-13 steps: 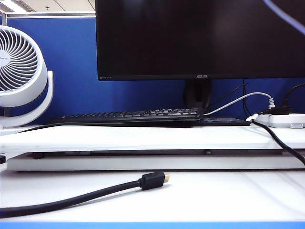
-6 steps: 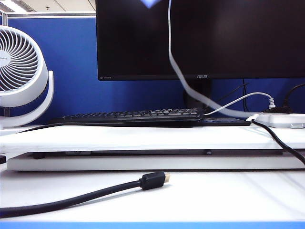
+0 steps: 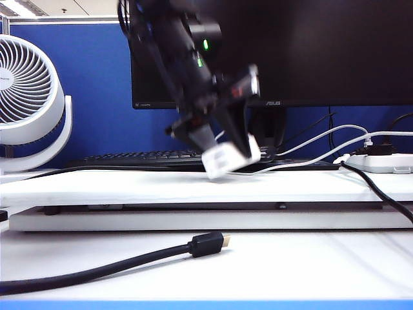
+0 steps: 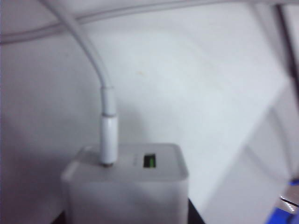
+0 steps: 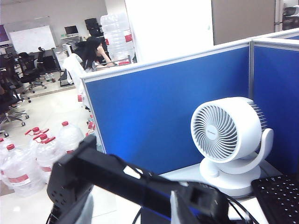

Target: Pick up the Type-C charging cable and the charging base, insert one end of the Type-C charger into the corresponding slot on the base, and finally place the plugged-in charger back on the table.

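My left gripper point(image 3: 222, 150) is shut on the charging base point(image 3: 227, 157), a small white block held tilted just above the raised shelf board point(image 3: 129, 187) of the table point(image 3: 290, 265). The left wrist view shows the base point(image 4: 126, 186) between two dark fingers, with the plug of the thin white Type-C charging cable point(image 4: 100, 70) seated in its port. The cable point(image 3: 310, 153) trails away to the right over the shelf. My right gripper point(image 5: 133, 210) is open and empty, high up, looking over the left arm; it is out of the exterior view.
A thick black cable with a gold-tipped plug point(image 3: 206, 245) lies on the front of the table. On the shelf are a black keyboard point(image 3: 129, 157), a monitor point(image 3: 322, 51), a white fan point(image 3: 29, 97) at the left and a power strip point(image 3: 381, 161) at the right.
The left arm has swung down into the exterior view carrying the base with the cable plugged in; before, only the dangling white cable showed there.
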{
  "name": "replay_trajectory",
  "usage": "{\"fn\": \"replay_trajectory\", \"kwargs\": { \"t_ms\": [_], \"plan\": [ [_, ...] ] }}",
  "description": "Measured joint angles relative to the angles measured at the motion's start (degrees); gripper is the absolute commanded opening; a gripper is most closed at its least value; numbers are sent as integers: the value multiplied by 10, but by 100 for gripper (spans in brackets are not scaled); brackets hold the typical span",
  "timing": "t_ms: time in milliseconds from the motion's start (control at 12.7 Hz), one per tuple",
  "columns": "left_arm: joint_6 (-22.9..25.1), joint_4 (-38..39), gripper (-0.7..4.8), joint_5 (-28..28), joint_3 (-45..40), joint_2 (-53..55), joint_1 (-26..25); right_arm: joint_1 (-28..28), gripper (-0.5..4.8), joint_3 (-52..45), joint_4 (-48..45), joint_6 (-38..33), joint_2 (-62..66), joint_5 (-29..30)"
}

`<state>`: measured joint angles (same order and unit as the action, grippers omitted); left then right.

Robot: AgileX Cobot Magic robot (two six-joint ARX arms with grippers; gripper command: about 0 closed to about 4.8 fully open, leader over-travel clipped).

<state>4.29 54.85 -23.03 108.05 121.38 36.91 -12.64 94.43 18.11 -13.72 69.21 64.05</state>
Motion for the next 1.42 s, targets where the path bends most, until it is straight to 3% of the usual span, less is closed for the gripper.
{"fn": "replay_trajectory", "kwargs": {
  "t_ms": [79,158,473,552,630,709,945,1103,1261,1418],
  "plan": [
    [0,-20,258,11,0,10,5,0,222,0,0,0,0,-2],
    [-2,-30,479,54,0,10,19,0,222,0,0,0,0,-2],
    [-16,-23,479,85,0,-50,21,0,220,0,0,0,0,-26],
    [-16,-23,479,88,2,-78,21,0,197,0,0,0,0,-42],
    [-16,-24,214,91,2,-101,21,0,-3,0,0,0,0,-56],
    [-15,-24,11,110,3,-163,21,0,-2,0,3,0,-2,-88],
    [-2,-59,-6,117,3,-302,21,0,-2,0,4,18,-26,-158],
    [0,-86,-6,117,3,-382,21,0,-2,0,19,18,-49,-269],
    [0,-93,-6,117,3,-452,22,0,-2,0,90,41,-90,-393],
    [0,-88,-6,117,3,-492,22,0,-2,0,153,87,-122,-440]
  ]
}}
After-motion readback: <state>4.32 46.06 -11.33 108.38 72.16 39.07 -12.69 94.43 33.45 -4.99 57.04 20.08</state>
